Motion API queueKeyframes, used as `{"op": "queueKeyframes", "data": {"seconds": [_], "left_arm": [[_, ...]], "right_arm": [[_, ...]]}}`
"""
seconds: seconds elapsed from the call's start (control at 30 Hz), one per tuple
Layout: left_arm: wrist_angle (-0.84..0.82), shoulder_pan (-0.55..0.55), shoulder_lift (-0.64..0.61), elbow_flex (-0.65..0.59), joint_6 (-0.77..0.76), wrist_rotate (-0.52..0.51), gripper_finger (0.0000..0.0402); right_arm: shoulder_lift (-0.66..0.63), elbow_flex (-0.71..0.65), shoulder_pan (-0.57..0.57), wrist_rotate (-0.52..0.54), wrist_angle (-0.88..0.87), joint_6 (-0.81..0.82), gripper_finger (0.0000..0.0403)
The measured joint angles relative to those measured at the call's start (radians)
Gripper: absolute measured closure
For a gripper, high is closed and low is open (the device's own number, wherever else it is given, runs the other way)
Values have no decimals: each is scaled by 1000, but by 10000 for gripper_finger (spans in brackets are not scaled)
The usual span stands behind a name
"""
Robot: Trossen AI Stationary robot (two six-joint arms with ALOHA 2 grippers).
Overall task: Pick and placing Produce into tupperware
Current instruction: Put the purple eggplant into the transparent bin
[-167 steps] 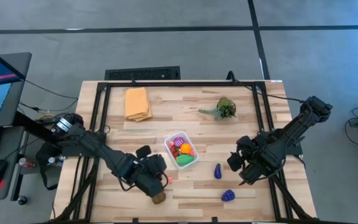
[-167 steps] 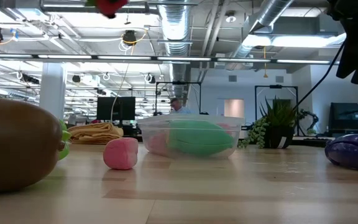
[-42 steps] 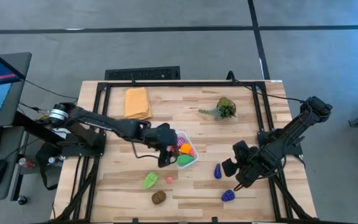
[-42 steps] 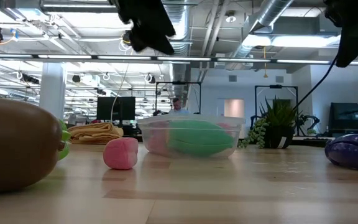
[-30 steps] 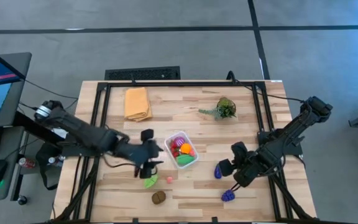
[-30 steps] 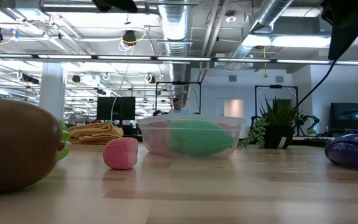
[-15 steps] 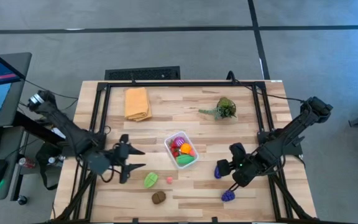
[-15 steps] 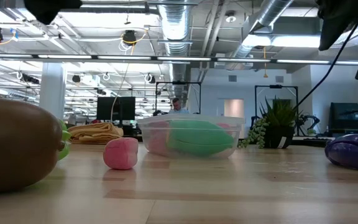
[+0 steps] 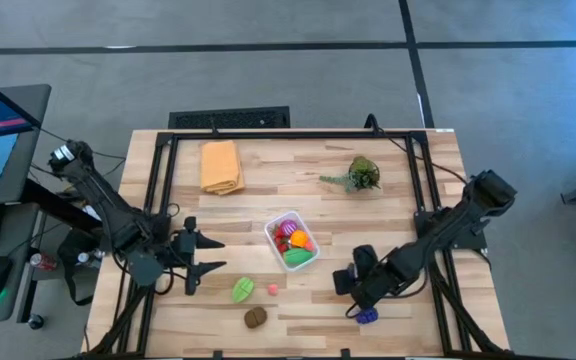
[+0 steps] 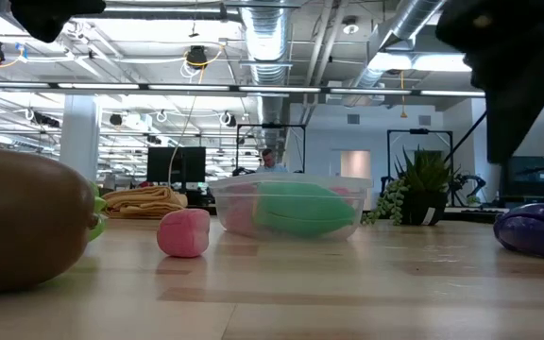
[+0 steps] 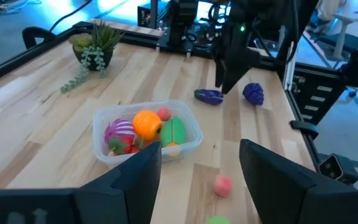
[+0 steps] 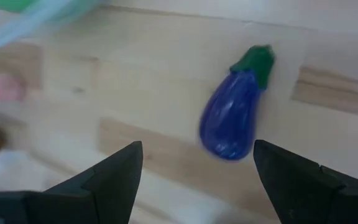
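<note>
Presently the right gripper (image 12: 194, 165) hovers, fingers spread and empty, over the eggplant (image 12: 232, 115) lying on the counter (image 12: 135, 56); light, smooth and probably slippery, it is best pinched across its fat middle

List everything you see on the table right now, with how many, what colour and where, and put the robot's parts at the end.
Clear plastic rectangular container: one, mid-table, holding red, orange, purple and green toy produce.
Green toy piece: one, on the wood near the container's front-left corner.
Small pink toy piece: one, beside the green one.
Brown toy piece: one, near the front edge.
Blue-purple toy eggplant with green cap: one, under the right gripper.
Purple grape bunch toy: one, front right.
Folded orange-yellow cloth: one, back left.
Leafy green plant sprig: one, back right.
Left gripper: fingers open, empty, left edge.
Right gripper: fingers open over the eggplant.
</note>
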Motion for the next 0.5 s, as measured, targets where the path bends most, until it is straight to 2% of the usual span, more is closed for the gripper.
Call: {"op": "queueKeyframes", "data": {"seconds": [0.5], "left_arm": [[-13,0,0,0,-20,-38,193]], "right_arm": [[24,-1,-41,-4,-62,-22,75]]}}
